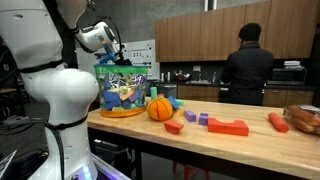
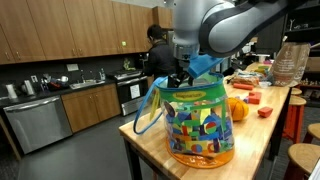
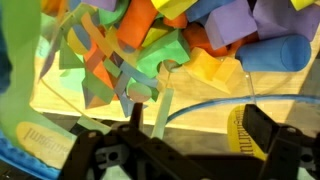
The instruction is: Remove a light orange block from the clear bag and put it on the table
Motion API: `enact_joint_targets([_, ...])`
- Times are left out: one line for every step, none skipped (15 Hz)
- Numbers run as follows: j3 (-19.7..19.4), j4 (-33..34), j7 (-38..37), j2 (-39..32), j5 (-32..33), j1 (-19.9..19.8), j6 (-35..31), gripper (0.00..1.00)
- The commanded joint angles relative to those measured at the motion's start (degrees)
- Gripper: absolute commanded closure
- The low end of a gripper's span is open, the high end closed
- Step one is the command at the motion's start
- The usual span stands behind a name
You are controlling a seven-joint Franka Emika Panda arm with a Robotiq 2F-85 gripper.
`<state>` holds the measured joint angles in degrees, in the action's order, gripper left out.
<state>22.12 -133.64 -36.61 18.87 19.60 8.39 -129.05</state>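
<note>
**Jaws at Clear Bag Mouth**

The clear bag [image 1: 122, 88] stands at the left end of the surface [image 1: 250, 142], with the jaws spread and empty at its mouth. Inside, the light orange block [image 3: 212, 68] lies among purple, blue and green blocks. To the right of the bag sits an orange ball [image 1: 160, 108].

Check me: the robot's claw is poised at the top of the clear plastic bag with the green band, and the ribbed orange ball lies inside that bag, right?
Not inside: the ribbed orange ball sits on the light wooden table beside the clear plastic bag with the green band, as an exterior view shows. The gripper is indeed at the bag's top.
</note>
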Motion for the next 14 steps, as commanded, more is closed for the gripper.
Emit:
enact_joint_targets([-0.1, 1.2, 0.0, -1.2, 0.3, -0.2, 0.9, 0.0])
enact_joint_targets([-0.1, 1.6, 0.3, -1.8, 0.2, -0.2, 0.9, 0.0])
enact_joint_targets([-0.2, 2.0, 0.7, -2.4, 0.0, -0.1, 1.1, 0.0])
enact_joint_targets([-0.3, 2.4, 1.5, -3.1, -0.5, 0.2, 1.5, 0.0])
enact_joint_targets([-0.3, 2.8, 2.0, -4.0, -1.0, 0.5, 1.3, 0.0])
enact_joint_targets([-0.4, 3.1, 2.2, -4.9, -1.1, 0.7, 0.9, 0.0])
enact_joint_targets([-0.4, 3.5, 2.3, -6.0, -1.2, 0.9, 0.3, 0.0])
enact_joint_targets([-0.5, 3.9, 2.6, -6.9, -1.5, 1.1, 0.1, 0.0])
enact_joint_targets([-0.5, 4.4, 2.8, -7.8, -1.8, 1.3, -0.1, 0.0])
enact_joint_targets([-0.7, 4.8, 3.0, -8.5, -2.1, 1.6, -0.1, 0.0])
enact_joint_targets([-0.8, 5.0, 3.3, -9.0, -2.5, 2.0, 0.2, 0.0])
enact_joint_targets([-1.0, 5.3, 3.8, -9.5, -2.9, 2.3, 0.6, 0.0])
enact_joint_targets([-1.3, 5.5, 4.6, -10.0, -3.6, 2.5, 1.4, 0.0])
enact_joint_targets([-1.6, 5.8, 6.1, -10.4, -5.1, 3.0, 2.2, 0.0])
